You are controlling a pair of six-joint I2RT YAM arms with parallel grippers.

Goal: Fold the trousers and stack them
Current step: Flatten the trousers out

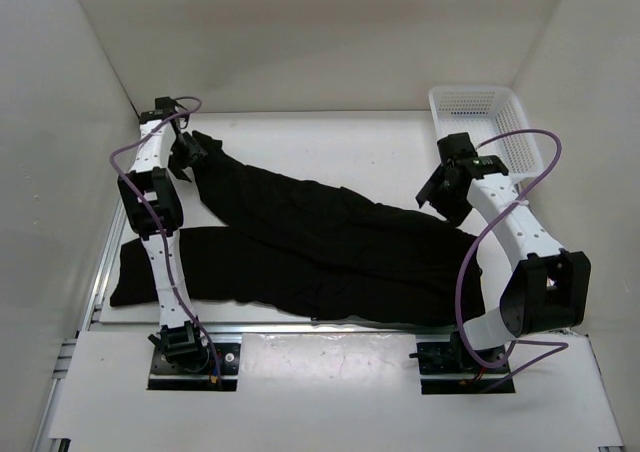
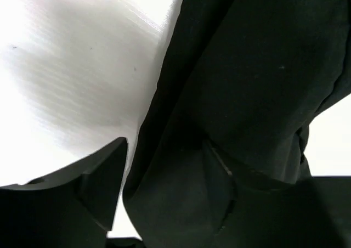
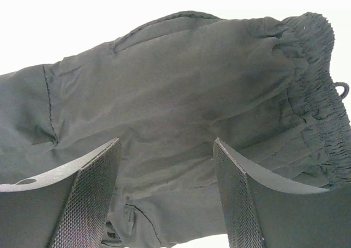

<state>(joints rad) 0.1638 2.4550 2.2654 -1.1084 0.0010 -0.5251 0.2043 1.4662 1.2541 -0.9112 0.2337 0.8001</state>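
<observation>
Left gripper [image 1: 192, 154] jaws apart, astride a leg end of the plain black soft-cloth trousers [image 1: 320, 242]; right gripper [image 3: 166, 142] spread wide, hovering by the elastic waistband [image 3: 323, 94]

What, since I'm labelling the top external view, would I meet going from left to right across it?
left claw → bulk of the black trousers → right claw → white mesh basket

The trousers [image 1: 330, 242] — near leg partly hidden under left arm [image 1: 160, 257].
</observation>
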